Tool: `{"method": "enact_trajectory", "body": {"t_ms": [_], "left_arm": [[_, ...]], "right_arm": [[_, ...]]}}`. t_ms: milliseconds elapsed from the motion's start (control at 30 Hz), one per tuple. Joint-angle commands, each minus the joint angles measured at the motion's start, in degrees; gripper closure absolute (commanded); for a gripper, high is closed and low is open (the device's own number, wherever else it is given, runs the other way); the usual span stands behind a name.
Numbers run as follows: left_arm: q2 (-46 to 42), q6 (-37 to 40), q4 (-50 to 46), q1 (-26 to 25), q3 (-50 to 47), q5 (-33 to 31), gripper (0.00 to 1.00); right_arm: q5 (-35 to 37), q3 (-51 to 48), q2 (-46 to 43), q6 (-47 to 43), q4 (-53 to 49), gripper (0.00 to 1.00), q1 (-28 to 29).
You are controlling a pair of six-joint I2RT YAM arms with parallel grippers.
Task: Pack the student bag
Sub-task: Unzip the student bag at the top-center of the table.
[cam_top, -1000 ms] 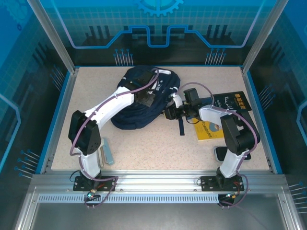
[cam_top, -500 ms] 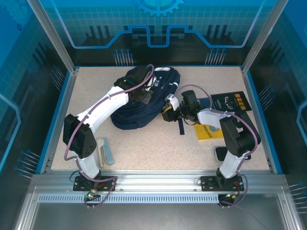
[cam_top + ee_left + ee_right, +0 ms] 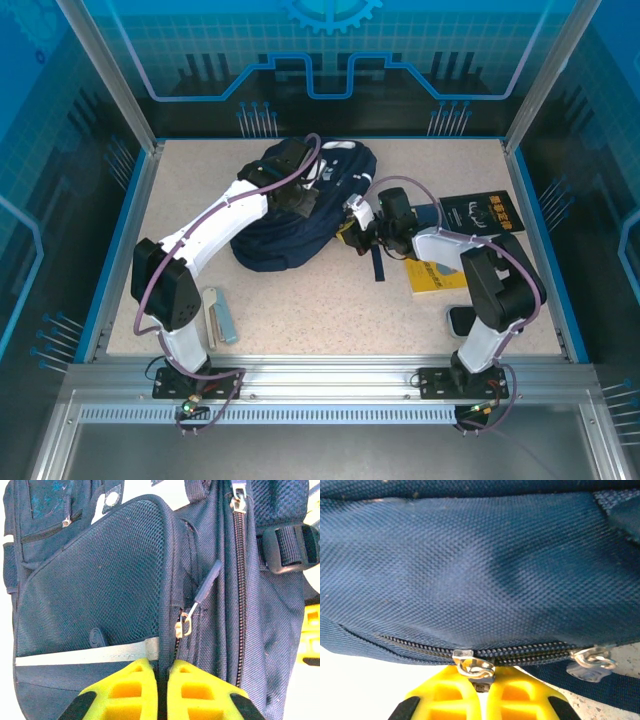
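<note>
The student bag point(image 3: 285, 235), dark navy with white stripes, lies at the table's middle back. My left gripper point(image 3: 303, 203) rests on top of it. In the left wrist view its yellow fingers point(image 3: 135, 687) are shut on a raised seam of the bag point(image 3: 100, 585) beside the mesh pocket, just below a metal zip pull point(image 3: 184, 626). My right gripper point(image 3: 350, 229) is at the bag's right edge. Seen from the right wrist, it point(image 3: 481, 681) is shut on the tab of a zip slider point(image 3: 472, 666) on the bag's closed zipper. A second zip pull point(image 3: 590, 659) sits further right.
A navy book with yellow lettering point(image 3: 485, 212) and a yellow book point(image 3: 440, 275) lie right of the bag, under the right arm. A dark flat object point(image 3: 459, 321) sits near the right base. A grey-blue case point(image 3: 219, 315) lies by the left base.
The left arm swung its elbow left and its gripper moved further back over the bag. The right gripper shifted slightly left, against the bag's edge.
</note>
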Motion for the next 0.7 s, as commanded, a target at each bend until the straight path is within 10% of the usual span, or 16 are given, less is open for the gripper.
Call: {"method": "enact_trajectory", "body": {"t_ms": [0, 533, 667], "left_arm": [[-1.9, -6.09, 7.57, 0.2, 0.45, 1.47, 1.0], [6.32, -20.38, 12.45, 0.2, 3.73, 12.24, 1.0], [5.53, -16.97, 9.8, 1.07, 4.41, 17.53, 0.63]], "right_arm": [[-0.15, -1.04, -4.32, 0.26, -2.85, 1.0, 1.85], [12.13, -14.67, -16.04, 17.32, 9.51, 1.0, 12.13], [9.96, -16.36, -20.39, 19.32, 8.2, 1.0, 6.84]]}}
